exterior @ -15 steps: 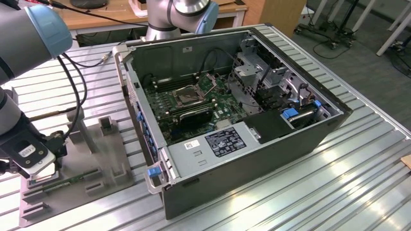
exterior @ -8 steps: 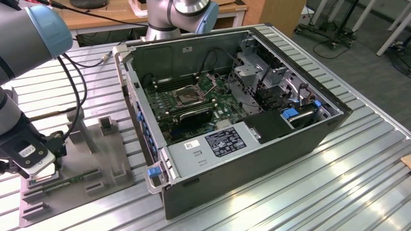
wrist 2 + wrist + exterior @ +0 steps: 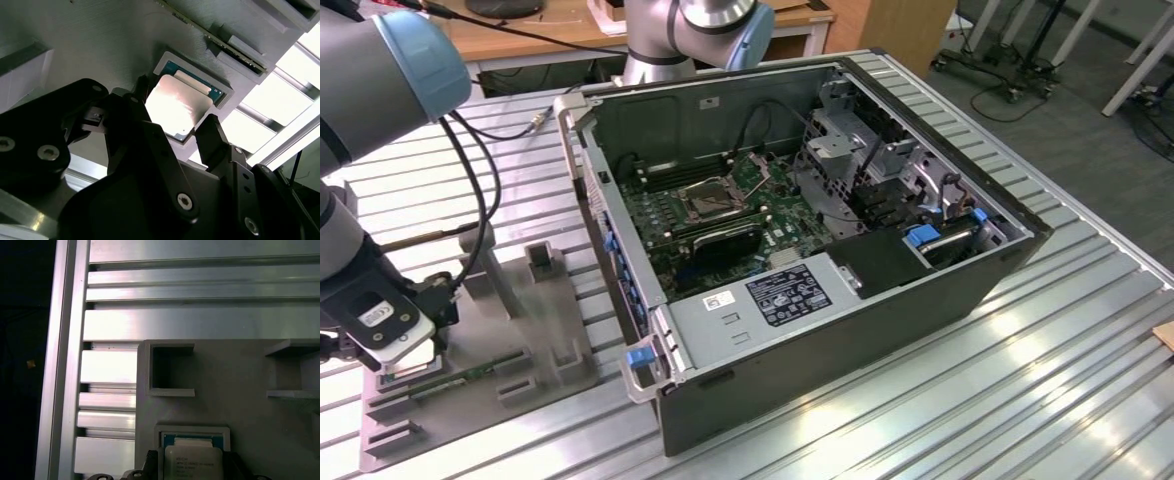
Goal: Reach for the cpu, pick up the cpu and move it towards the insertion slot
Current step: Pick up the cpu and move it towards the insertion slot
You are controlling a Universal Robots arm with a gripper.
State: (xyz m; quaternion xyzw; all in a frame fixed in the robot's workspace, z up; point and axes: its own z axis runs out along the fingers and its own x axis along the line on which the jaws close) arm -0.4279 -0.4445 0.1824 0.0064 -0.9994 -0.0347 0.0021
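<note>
Small square cpu [image 3: 175,110] with a shiny silver-white lid sits in a recess of the grey plastic fixture [image 3: 235,405] on the slatted aluminium table [image 3: 1067,330]. The gripper [image 3: 176,101] is spread, with a black finger on either side of it. The open black computer case [image 3: 881,290] with the metal-framed insertion slot [image 3: 711,198] stands well apart.

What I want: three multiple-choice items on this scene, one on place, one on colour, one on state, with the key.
1. The cpu lies: A in the grey fixture's recess; B in a person's hand; C on a shelf.
2. The cpu's top: A black; B silver-white; C red.
3. The computer case: A closed; B upside down; C open-sided.
Key: 1 A, the fixture frames it beneath the gripper; 2 B, it shines pale; 3 C, the motherboard and insertion slot show inside.
</note>
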